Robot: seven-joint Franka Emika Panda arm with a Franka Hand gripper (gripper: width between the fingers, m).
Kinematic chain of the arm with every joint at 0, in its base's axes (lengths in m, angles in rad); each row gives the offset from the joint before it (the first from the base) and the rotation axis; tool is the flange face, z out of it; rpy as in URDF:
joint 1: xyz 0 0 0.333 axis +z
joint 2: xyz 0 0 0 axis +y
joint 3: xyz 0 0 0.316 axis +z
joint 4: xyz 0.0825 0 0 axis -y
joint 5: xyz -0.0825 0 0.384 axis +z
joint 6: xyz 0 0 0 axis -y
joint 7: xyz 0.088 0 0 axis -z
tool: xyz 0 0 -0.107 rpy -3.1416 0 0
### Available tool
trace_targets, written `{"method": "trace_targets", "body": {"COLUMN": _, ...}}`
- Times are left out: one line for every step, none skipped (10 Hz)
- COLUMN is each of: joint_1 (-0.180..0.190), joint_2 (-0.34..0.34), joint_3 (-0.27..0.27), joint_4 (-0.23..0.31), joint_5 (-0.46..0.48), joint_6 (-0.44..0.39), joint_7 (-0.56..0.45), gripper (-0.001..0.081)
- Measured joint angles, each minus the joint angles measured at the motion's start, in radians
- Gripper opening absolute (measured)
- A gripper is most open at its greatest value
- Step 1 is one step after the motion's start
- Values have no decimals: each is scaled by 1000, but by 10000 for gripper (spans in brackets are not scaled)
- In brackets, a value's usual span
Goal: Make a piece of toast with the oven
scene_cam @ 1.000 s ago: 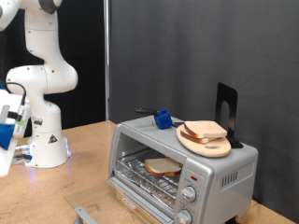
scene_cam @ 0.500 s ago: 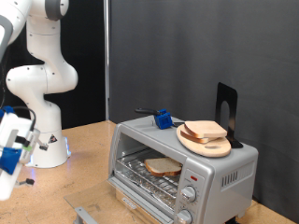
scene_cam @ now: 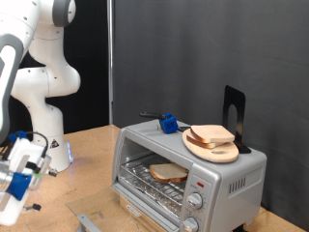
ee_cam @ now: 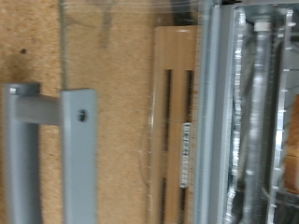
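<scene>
Oven (scene_cam: 188,174) sits on the wooden table (scene_cam: 87,159) at the exterior view's lower centre, door dropped open; its handle (ee_cam: 51,154) and glass pane fill much of the wrist view, with the wire rack blurred along one edge. Piece of toast (scene_cam: 169,172) lies flat on the rack inside the cavity, so loading looks done. More bread rests on a round wooden plate (scene_cam: 211,147) on the oven roof, beside a small blue object (scene_cam: 169,123) and a black stand (scene_cam: 235,116); none of these is touched.

Gripper (scene_cam: 21,174) hangs low at the exterior view's left edge, well apart from the oven and off to the side of the open door; its fingers are blurred and partly cropped (no fingertips show in the wrist view either), but they are parted wide; nothing is visibly held.

Judgement: step in hand is the door, open with bread already in place; closing it calls for a contact under or behind the handle bar and an upward swing; knobs (scene_cam: 193,201) look untouched.
</scene>
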Motion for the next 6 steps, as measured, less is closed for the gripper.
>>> {"method": "trace_targets", "body": {"joint_1": 0, "joint_2": 17, "joint_3": 9, "joint_4": -3, "joint_5": 6, "joint_6": 20, "joint_7": -14, "gripper": 795}}
{"method": "trace_targets", "body": {"joint_1": 0, "joint_2": 32, "joint_3": 17, "joint_4": -8, "joint_5": 18, "joint_6": 40, "joint_7": -30, "gripper": 795}}
{"method": "trace_targets", "body": {"joint_1": 0, "joint_2": 44, "joint_3": 26, "joint_4": -16, "joint_5": 38, "joint_6": 62, "joint_7": -46, "gripper": 795}}
{"method": "trace_targets", "body": {"joint_1": 0, "joint_2": 52, "joint_3": 38, "joint_4": -25, "joint_5": 57, "joint_6": 75, "joint_7": -56, "gripper": 795}}
{"method": "trace_targets", "body": {"joint_1": 1, "joint_2": 63, "joint_3": 53, "joint_4": -33, "joint_5": 74, "joint_6": 82, "joint_7": -65, "gripper": 795}}
{"method": "trace_targets", "body": {"joint_1": 2, "joint_2": 71, "joint_3": 74, "joint_4": -46, "joint_5": 91, "joint_6": 95, "joint_7": -76, "gripper": 795}}
